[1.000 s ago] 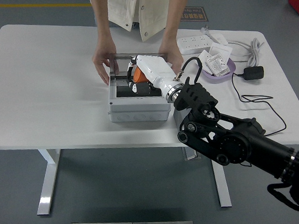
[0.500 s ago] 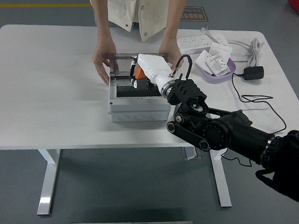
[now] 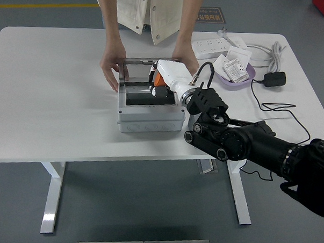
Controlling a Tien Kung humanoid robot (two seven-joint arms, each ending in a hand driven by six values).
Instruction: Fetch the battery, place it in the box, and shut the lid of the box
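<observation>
A grey-white box point(image 3: 151, 120) stands in the middle of the table. Its clear lid point(image 3: 138, 68) is raised at the back, and a person at the far side steadies it with one hand point(image 3: 111, 68) on the left and the other hand point(image 3: 186, 57) on the right. My right hand point(image 3: 162, 85), white with a black forearm, reaches in from the lower right and hovers over the box's open top. Its fingers are curled on the battery point(image 3: 160, 80), an orange and black piece, which is partly hidden under the hand. The box's dark inside point(image 3: 141, 99) shows to the left of it.
A purple bowl point(image 3: 249, 78) with paper packets sits right of the box. Behind it lies a white power strip point(image 3: 211, 45). A black adapter point(image 3: 275, 79) and its cable trail across the table's right side.
My right hand with the battery has shifted slightly right over the box, and the forearm has swung in closer to the table edge. The person's hands have stayed on the lid.
</observation>
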